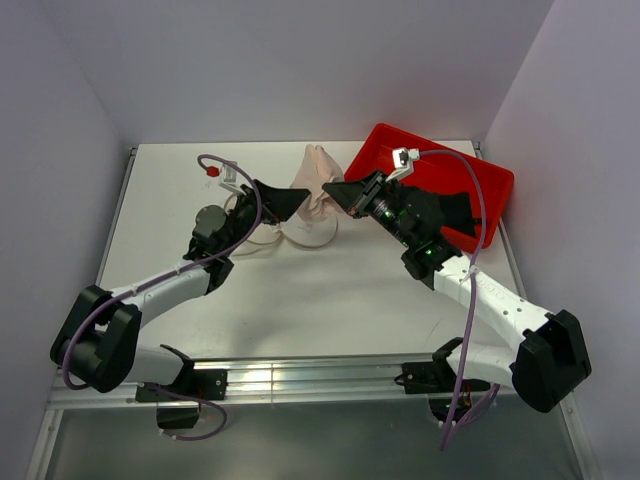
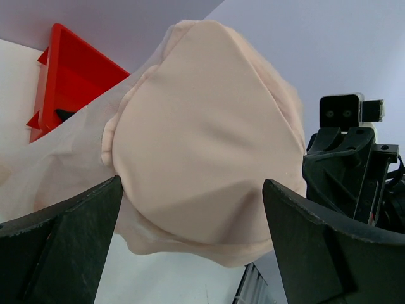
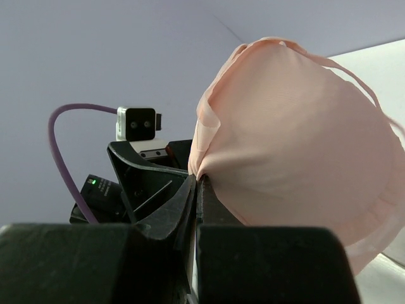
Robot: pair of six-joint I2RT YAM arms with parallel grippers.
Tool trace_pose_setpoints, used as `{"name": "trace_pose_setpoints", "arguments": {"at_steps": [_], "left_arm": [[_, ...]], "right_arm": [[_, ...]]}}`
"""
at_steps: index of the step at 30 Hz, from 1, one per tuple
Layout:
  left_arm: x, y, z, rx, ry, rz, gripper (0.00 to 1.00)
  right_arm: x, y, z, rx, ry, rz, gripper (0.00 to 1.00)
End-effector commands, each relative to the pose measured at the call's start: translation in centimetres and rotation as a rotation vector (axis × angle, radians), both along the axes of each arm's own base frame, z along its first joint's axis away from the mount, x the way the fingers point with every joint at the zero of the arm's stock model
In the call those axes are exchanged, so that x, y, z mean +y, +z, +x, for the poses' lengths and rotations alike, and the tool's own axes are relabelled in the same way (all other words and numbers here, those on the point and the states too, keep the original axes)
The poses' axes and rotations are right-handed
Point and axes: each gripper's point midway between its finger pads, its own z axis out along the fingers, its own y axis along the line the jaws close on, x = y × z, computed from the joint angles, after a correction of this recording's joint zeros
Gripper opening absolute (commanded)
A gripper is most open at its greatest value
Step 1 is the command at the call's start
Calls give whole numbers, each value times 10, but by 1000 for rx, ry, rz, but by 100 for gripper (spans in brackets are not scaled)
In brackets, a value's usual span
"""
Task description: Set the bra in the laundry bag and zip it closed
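Observation:
The pale pink-beige bra hangs lifted above the table at the back centre. My right gripper is shut on its edge; in the right wrist view the closed jaws pinch the rim of a cup. My left gripper is open just left of the bra, and the cup fills the space ahead of its spread fingers. The whitish mesh laundry bag lies on the table under the bra. The bra's own translucent cloth also shows beside the cup in the left wrist view.
A red plastic tray stands at the back right, behind my right arm, and also shows in the left wrist view. Thin loops of the bag's rim lie by my left wrist. Walls close in the table on three sides.

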Motion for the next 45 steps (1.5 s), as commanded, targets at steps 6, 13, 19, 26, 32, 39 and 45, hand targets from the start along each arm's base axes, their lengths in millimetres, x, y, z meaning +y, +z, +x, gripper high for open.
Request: {"name": "trace_pose_setpoints", "arguments": {"at_steps": [6,13,19,26,32,39,45], "left_arm": [[4,20,-2,-54,14,-49,99],[11,-4,-2,-7,34,-33,99],[13,10,-5,-55,21,-69,96],[13,34,-6,-106,12,-146,75],[13,40,-5,-118,-5,-182,46],[26,48,-6,-126,33,-151,5],[34,49,-4,-104,66,95,0]], "right_arm": [[-2,45,-15,-103,31,86,0],[-4,54,-18,-120,28,96,0],[-1,57,-23,-116,65,123,0],[2,49,-24,-91,83,130,0],[0,46,-25,-87,73,120,0],[0,26,-21,-54,57,72,0],[-7,-12,-21,-66,35,-220,44]]}}
